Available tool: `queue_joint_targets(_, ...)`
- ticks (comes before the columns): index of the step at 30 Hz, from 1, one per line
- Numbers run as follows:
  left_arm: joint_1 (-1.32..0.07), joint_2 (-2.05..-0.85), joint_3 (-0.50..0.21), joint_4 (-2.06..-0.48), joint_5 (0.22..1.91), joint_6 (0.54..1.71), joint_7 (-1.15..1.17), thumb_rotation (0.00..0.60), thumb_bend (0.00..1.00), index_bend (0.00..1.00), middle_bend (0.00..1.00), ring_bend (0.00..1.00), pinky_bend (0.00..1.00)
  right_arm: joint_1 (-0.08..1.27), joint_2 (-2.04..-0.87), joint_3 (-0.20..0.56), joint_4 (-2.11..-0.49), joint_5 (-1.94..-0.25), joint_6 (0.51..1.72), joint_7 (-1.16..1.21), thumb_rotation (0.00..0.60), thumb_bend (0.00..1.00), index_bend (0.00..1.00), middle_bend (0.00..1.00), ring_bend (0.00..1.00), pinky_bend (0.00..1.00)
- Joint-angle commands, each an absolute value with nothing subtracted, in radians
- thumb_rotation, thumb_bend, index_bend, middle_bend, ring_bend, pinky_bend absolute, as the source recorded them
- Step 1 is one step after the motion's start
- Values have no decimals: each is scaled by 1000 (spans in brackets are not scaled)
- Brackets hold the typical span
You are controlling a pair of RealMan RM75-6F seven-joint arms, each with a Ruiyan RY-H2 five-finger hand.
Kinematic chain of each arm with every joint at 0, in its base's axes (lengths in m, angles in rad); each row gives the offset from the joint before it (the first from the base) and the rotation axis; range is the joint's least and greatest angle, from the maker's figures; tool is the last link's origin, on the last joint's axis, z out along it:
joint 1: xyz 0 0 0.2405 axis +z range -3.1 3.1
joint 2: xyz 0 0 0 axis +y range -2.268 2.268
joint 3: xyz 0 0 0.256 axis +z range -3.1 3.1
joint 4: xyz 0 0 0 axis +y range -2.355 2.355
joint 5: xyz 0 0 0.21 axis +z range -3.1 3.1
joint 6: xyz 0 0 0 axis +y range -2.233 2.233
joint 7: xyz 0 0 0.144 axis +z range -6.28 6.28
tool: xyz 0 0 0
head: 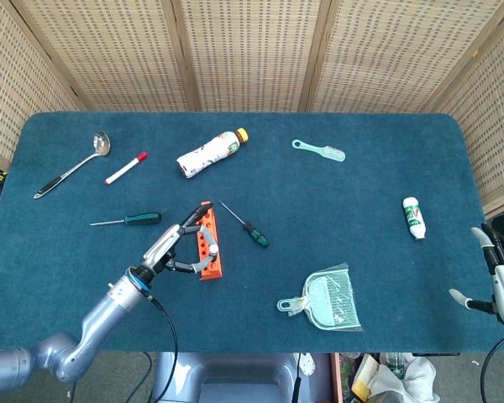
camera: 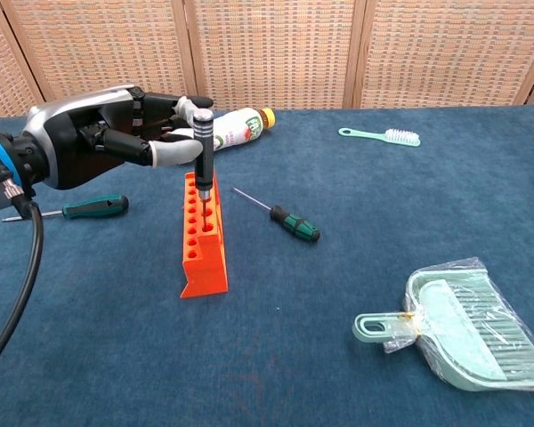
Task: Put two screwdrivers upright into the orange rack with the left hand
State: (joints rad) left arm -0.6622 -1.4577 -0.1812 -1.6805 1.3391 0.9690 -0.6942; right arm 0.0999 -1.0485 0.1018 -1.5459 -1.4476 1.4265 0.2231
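The orange rack (camera: 204,247) (head: 208,249) lies mid-table, its rows of holes facing up. My left hand (camera: 107,138) (head: 170,248) pinches a black-handled screwdriver (camera: 203,142) and holds it upright, its tip down at a hole in the rack's near half. A green-handled screwdriver (camera: 93,207) (head: 132,220) lies flat to the left of the rack. Another green-handled screwdriver (camera: 291,221) (head: 250,227) lies flat to its right. My right hand (head: 501,284) hangs at the table's right edge with its fingers apart, holding nothing.
A bottle (head: 206,153) (camera: 234,125) lies behind the rack, with a red-capped marker (head: 126,168) and a ladle (head: 70,165) further left. A teal brush (head: 319,150) lies at the back. A wrapped dustpan (camera: 458,327) sits front right, a small white bottle (head: 413,217) far right.
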Motion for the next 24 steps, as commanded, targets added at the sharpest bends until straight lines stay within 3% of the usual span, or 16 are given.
queue_joint_targets(1, -660, -1478, -176, -1657, 1336, 968, -690, 600, 466, 656, 0, 0, 0, 100, -1049, 102, -1545, -1448, 1426, 223, 600, 0, 0, 0, 0, 0)
queue_joint_targets(24, -651, -1543, -158, -1576, 1367, 965, -696, 600, 466, 656, 0, 0, 0, 101, -1045, 102, -1543, -1447, 1422, 235, 600, 0, 0, 0, 0, 0)
